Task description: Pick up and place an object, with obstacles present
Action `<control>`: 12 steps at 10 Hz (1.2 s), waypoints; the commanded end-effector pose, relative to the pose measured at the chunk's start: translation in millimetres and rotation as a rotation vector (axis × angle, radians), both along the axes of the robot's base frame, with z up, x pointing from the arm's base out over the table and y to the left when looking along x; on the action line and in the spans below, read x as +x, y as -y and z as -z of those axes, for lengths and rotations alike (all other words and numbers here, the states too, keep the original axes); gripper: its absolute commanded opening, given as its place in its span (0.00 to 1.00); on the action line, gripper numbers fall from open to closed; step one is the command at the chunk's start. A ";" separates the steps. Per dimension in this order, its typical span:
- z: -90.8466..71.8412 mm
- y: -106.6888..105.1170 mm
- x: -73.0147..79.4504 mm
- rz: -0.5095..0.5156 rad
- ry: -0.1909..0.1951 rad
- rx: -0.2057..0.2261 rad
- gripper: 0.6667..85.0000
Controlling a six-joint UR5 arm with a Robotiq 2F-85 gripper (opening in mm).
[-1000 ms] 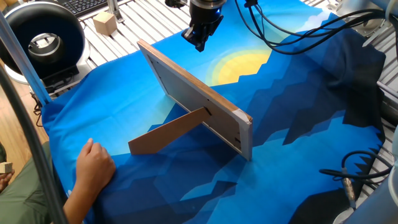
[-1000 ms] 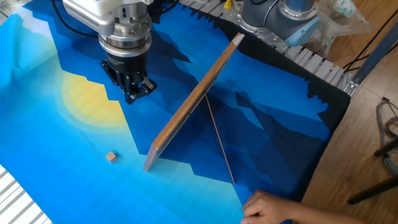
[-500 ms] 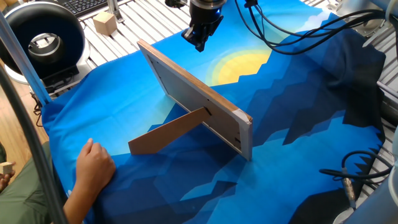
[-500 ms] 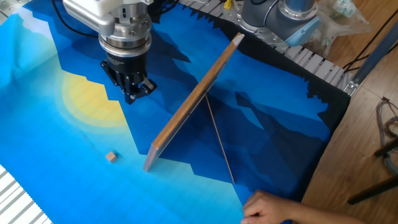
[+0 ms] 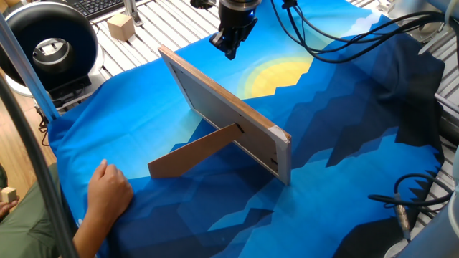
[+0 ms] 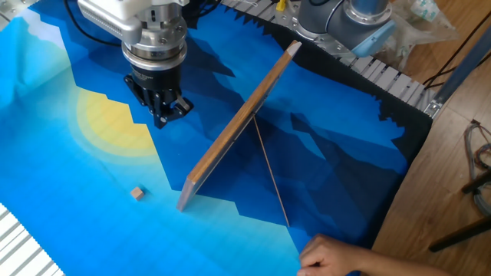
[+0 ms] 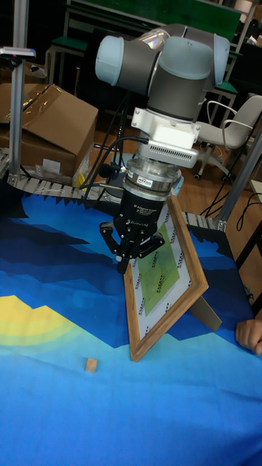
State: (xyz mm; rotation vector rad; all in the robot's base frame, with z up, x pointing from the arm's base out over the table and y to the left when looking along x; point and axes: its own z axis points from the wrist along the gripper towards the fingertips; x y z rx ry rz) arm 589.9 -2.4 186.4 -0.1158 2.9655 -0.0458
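Note:
A small wooden cube [image 6: 137, 193] lies on the blue cloth near the front end of the board; it also shows as the cube [image 7: 90, 365] in the tall view, and is hidden in one fixed view. The obstacle board [image 5: 222, 111] stands tilted, light wood edges around a pale face, propped by a brown strut [image 5: 193, 152]. The board [image 6: 238, 126] runs diagonally across the cloth. My gripper [image 6: 165, 113] hangs above the cloth beside the yellow sun patch, on the cube's side of the board, well above the cube. Its fingers are shut with nothing between them; the gripper [image 7: 129, 260] overlaps the board [image 7: 164, 280] in the tall view.
A person's hand [image 5: 107, 190] rests on the cloth near the strut's foot. Off the cloth stand a larger wooden block [image 5: 120, 26], a black ring-shaped device [image 5: 46, 46] and a keyboard. Cables [image 5: 337, 36] trail from the arm. A cardboard box [image 7: 51, 131] sits behind.

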 end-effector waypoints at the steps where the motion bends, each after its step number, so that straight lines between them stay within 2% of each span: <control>1: -0.7 -2.4 1.1 0.003 0.004 0.014 0.01; 12: 1.4 -5.2 0.6 0.006 -0.001 0.025 0.01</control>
